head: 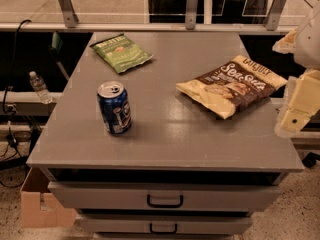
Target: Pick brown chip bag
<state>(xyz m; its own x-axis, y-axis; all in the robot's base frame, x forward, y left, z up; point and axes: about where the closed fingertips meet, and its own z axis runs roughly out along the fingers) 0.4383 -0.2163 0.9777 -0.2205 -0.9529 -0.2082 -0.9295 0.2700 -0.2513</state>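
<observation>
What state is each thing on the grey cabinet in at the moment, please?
brown chip bag: lying flat, right side, not gripped.
green chip bag: lying flat, far left corner.
blue can: standing upright, front left.
gripper: beyond the right edge of the cabinet, apart from the brown bag.

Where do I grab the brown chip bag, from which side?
Probably the pale end nearest the right edge of the cabinet top, approached from the right: the brown chip bag lies flat, that end is thin, and the gripper hangs off that side.
</observation>
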